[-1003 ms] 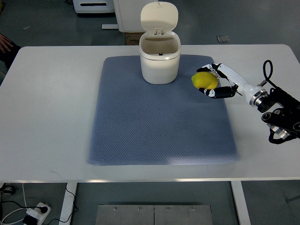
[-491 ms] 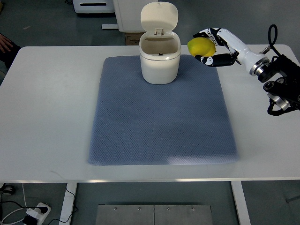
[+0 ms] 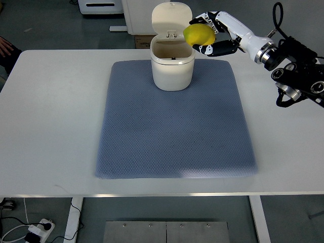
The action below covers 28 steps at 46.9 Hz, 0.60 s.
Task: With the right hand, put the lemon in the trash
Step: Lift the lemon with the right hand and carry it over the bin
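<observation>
Right hand [image 3: 210, 34]: comes in from the right edge at about 2 o'clock, white and black fingers [image 3: 218, 48] wrapped around the lemon, holding it up off the table
Lemon [image 3: 199, 35]: yellow, gripped in the right hand, just beside the upper right rim of the trash bin, at about 1 o'clock from the bin's opening; not inside the bin
Trash bin [image 3: 172, 68]: small cream-white bin, upright on the far middle part of the mat, at 12 o'clock in the scene; its inside looks cream and its contents cannot be made out
Bin lid [image 3: 172, 18]: flipped open and standing up behind the opening, hinged at the back rim
Mat [image 3: 174, 126]: blue-grey textured cloth lying flat in the middle of the table, the bin standing on its far edge
Table [image 3: 55, 111]: white top, bare to the left and right of the mat
Right arm [image 3: 293, 66]: white forearm with black joints and cables, over the table's far right corner at about 2 o'clock
Power strip [image 3: 39, 229]: white, on the floor under the table at 7 o'clock, with cables
Person's hand [image 3: 5, 46]: partly in view at the left edge, at about 10 o'clock, beyond the table corner
</observation>
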Motion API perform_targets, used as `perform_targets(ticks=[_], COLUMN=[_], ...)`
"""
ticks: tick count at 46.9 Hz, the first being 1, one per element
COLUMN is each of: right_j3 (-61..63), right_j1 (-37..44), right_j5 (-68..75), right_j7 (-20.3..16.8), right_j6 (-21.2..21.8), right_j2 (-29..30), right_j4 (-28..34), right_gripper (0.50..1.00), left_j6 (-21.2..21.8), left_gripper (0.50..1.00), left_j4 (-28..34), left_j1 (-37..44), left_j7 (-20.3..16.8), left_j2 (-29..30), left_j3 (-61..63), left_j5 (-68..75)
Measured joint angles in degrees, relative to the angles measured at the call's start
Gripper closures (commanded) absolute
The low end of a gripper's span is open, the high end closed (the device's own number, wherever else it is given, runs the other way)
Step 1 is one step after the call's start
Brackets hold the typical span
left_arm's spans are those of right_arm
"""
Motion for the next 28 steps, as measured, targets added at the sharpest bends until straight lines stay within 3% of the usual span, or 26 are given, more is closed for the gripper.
perform_targets(ticks=[13,28], right_j3=[0.3,0.3], right_j1=[-0.1,-0.1], right_j5=[0.2,2.2], right_j7=[-4.1,-5.1], right_j6=[0.0,0.6], right_j2=[4.6,9.6], right_j4=[-3.2,-8.7], right_gripper=[1.000,1.000], left_j6=[0.0,0.0], left_gripper=[0.500,0.500], left_j4=[0.0,0.0], left_j1=[0.0,0.0], left_j7=[0.0,0.0], left_j2=[0.0,0.0], left_j3=[0.0,0.0], left_j5=[0.0,0.0])
